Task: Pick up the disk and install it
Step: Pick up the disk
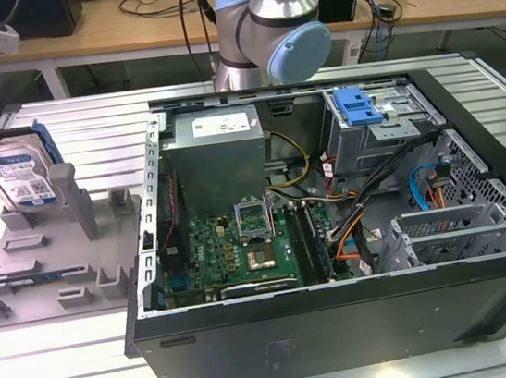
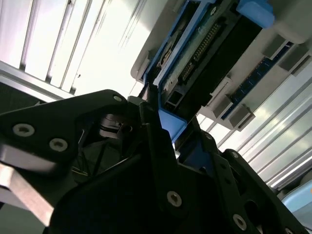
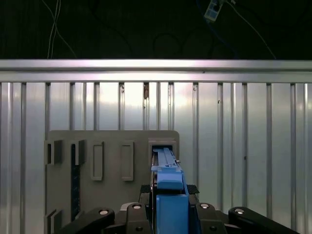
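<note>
Disk [image 1: 23, 178] apparently within pincer [image 3: 168, 191] grip

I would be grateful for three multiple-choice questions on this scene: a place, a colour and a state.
1. Where is the disk? A) on the floor B) at the grey rack beside the computer case C) inside the case
2. What colour is the disk's frame? A) blue B) red C) yellow
3. How does the disk stand? A) flat B) tilted, loose C) upright between the jaws
Answers: 1 B, the exterior view shows it at the rack; 2 A, blue in both wrist views; 3 C, on edge, jaws closed on its frame.
</note>
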`<state>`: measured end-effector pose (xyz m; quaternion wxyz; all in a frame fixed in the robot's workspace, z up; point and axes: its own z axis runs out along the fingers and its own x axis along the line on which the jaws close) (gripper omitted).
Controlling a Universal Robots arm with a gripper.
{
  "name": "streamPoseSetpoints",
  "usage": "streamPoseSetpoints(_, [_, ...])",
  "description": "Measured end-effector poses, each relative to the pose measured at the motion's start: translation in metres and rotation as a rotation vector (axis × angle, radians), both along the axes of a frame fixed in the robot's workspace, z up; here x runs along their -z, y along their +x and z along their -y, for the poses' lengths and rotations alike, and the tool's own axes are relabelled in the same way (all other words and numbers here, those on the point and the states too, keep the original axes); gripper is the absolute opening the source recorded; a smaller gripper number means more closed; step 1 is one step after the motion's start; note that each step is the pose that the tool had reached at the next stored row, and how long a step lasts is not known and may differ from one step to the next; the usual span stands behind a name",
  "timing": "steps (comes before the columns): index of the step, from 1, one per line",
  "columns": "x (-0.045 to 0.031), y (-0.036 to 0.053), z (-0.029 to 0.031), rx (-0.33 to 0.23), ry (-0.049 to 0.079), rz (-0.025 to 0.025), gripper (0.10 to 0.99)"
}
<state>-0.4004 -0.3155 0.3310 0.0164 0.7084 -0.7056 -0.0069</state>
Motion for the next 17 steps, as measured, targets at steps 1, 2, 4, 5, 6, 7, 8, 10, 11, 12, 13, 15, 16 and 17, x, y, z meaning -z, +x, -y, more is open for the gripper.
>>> streamPoseSetpoints(1, [-0.0033,0.0002,0.0,0.0,0.0,0.0,0.365])
streamPoseSetpoints(2, [-0.007,0.0003,0.0,0.0,0.0,0.0,0.365])
streamPoseSetpoints(4, [-0.0171,0.0008,0.0,0.0,0.0,0.0,0.365])
streamPoseSetpoints(5, [-0.0213,0.001,0.0,0.0,0.0,0.0,0.365])
streamPoseSetpoints(6, [-0.0259,0.0012,0.0,0.0,0.0,-0.0001,0.365])
streamPoseSetpoints(7, [-0.0302,0.0014,0.0,0.0,0.0,0.0,0.365])
streamPoseSetpoints(8, [-0.0359,0.0017,0.0,0.0,0.0,0.0,0.365])
streamPoseSetpoints(10, [-0.0536,0.0027,0.0,0.0,0.0,0.0,0.365])
streamPoseSetpoints(11, [-0.0584,0.0029,0.0,0.0,0.0,0.0,0.365])
streamPoseSetpoints(12, [-0.064,0.0032,0.0,0.0,0.0,0.0,0.365])
streamPoseSetpoints(13, [-0.0737,0.0038,0.0,0.0,0.0,0.0,0.365])
streamPoseSetpoints(15, [-0.0859,0.0051,0.0,0.0,0.0,0.0,0.365])
streamPoseSetpoints(16, [-0.0913,0.0057,0.0,0.0,0.0,0.0,0.365])
streamPoseSetpoints(17, [-0.1034,0.0071,0.0,0.0,0.0,0.0,0.365])
